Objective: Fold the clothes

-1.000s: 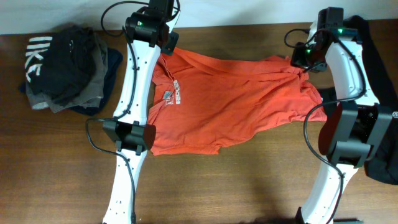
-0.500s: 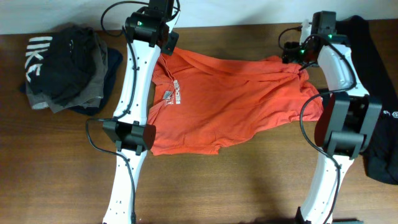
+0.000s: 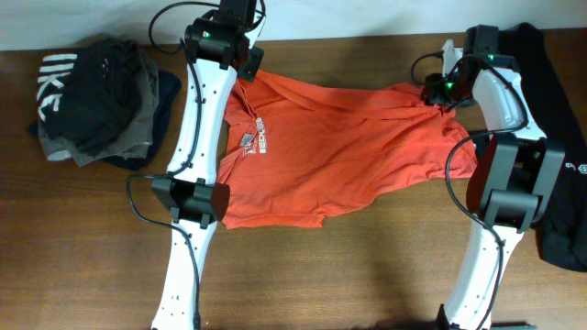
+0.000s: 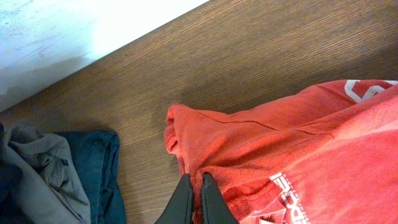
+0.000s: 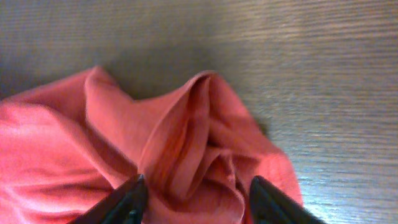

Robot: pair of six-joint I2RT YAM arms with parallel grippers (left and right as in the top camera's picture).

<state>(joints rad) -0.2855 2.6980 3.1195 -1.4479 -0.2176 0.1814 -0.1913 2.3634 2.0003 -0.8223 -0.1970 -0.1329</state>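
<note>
The clothes are a red-orange T-shirt [image 3: 339, 147] lying spread and wrinkled across the wooden table, small white logo [image 3: 255, 142] facing up. My left gripper [image 3: 240, 81] is at the shirt's far left corner. In the left wrist view it [image 4: 198, 194] is shut on a pinched fold of the red fabric [image 4: 261, 143]. My right gripper [image 3: 442, 92] hovers over the shirt's far right corner. In the right wrist view its jaws stand open [image 5: 197, 190], straddling a bunched ridge of shirt cloth [image 5: 186, 130] without squeezing it.
A pile of dark and grey clothes [image 3: 96, 101] lies at the far left, its edge showing in the left wrist view [image 4: 56, 174]. Black fabric [image 3: 555, 110] hangs beside the right arm. A white wall [image 3: 367, 14] borders the table's far edge.
The right arm has lowered its wrist over the shirt's right corner. The left arm and the shirt have stayed put.
</note>
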